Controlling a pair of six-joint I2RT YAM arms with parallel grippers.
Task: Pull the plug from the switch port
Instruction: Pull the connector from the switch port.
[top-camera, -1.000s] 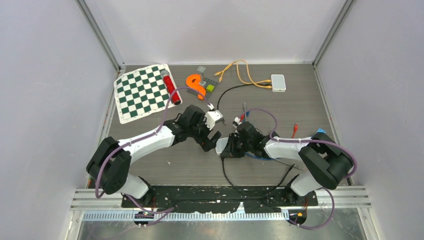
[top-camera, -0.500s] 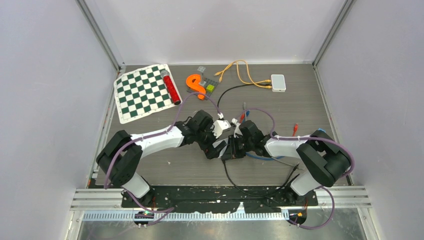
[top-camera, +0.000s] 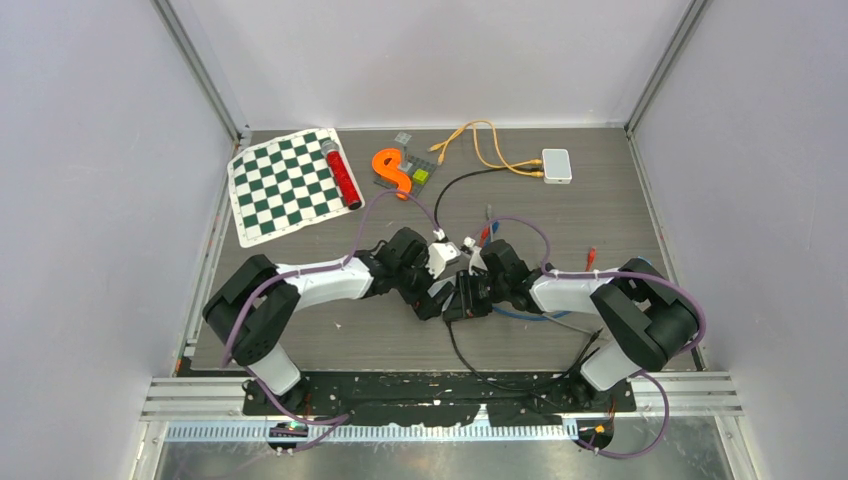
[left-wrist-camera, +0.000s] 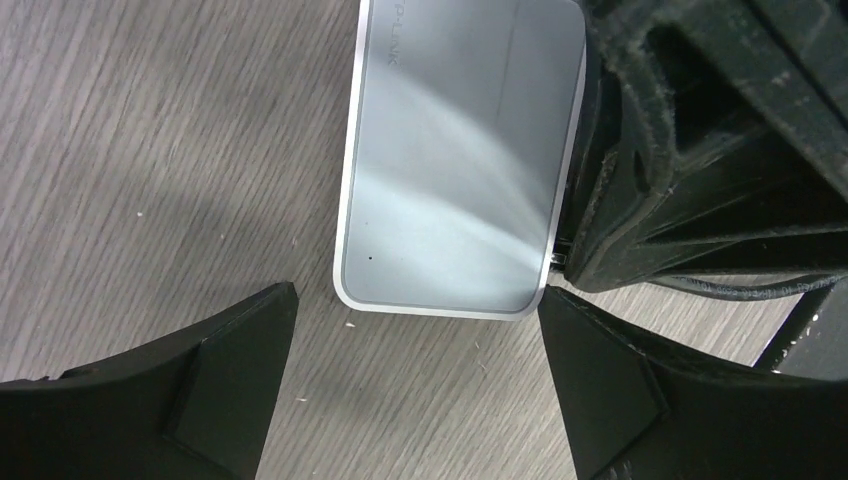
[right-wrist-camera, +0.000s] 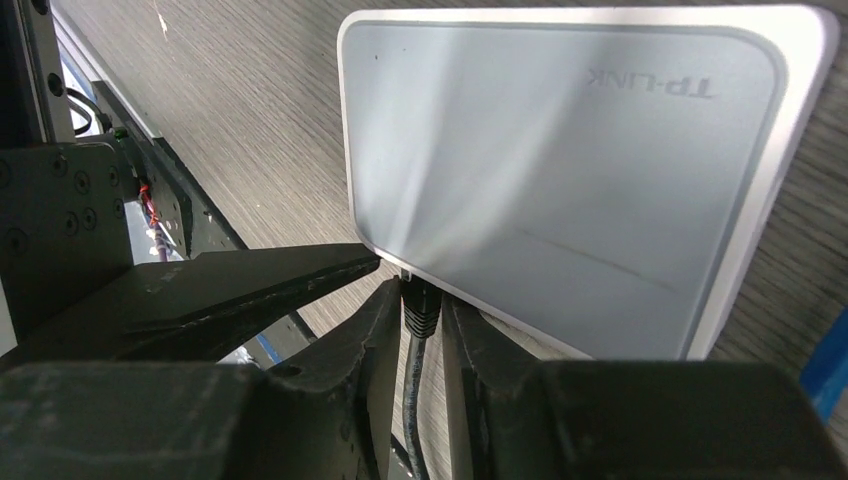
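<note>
A silver-white TP-Link switch (left-wrist-camera: 460, 160) lies flat on the table in the middle, mostly hidden in the top view (top-camera: 441, 288). A black plug (right-wrist-camera: 420, 305) sits in a port on its edge, with its black cable (top-camera: 450, 345) trailing toward the near edge. My right gripper (right-wrist-camera: 420, 325) is shut on the plug, one finger on each side; it also shows in the top view (top-camera: 463, 297). My left gripper (left-wrist-camera: 415, 380) is open, its fingertips (left-wrist-camera: 240, 340) standing just short of the switch's end, the right one close to a corner.
A second white switch (top-camera: 556, 165) with orange cables (top-camera: 480, 140) sits at the back right. A checkered mat (top-camera: 285, 185) with a red tube (top-camera: 340, 175), an orange hook shape (top-camera: 392, 170) and small blocks (top-camera: 418, 172) lie at the back left. A blue cable (top-camera: 515, 312) runs under my right arm.
My left arm has swung right and in toward the switch, bringing its open jaws up against it beside the right gripper. The right gripper has stayed on the plug.
</note>
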